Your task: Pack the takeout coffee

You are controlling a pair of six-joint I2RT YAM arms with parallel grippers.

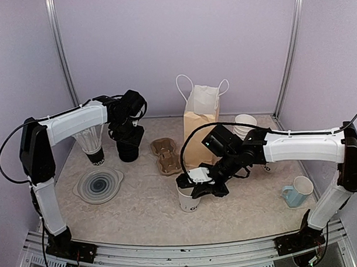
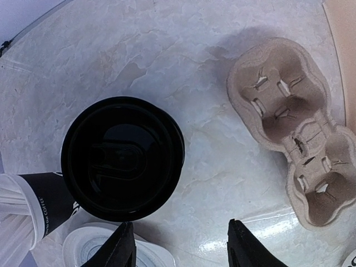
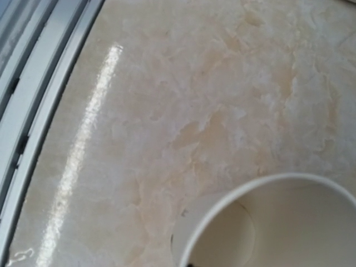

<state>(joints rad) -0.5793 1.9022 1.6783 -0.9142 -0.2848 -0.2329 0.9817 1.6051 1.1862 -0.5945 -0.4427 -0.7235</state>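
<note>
Place: we read this as a robot test booth in a lab.
Walls: plain lilac panels (image 1: 175, 34) between metal posts (image 1: 62, 55).
Worktop: marbled worktop (image 1: 140, 211), aluminium rail (image 1: 188, 253) along its near edge.
Fixtures: we see the cabled left arm (image 1: 66, 123) and right arm (image 1: 302, 145) bolted there.
Props: we count a stack of black cup (image 2: 122, 158) lids, paper bag (image 1: 199, 124) and pulp cup carrier (image 1: 166, 155).

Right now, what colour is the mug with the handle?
The mug is light blue, clearest in the top view.

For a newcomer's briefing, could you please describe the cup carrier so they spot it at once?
Find the brown paper bag at the back of the table. The cup carrier lies flat just left of its base. Only it is moulded pulp with two wells.
</note>
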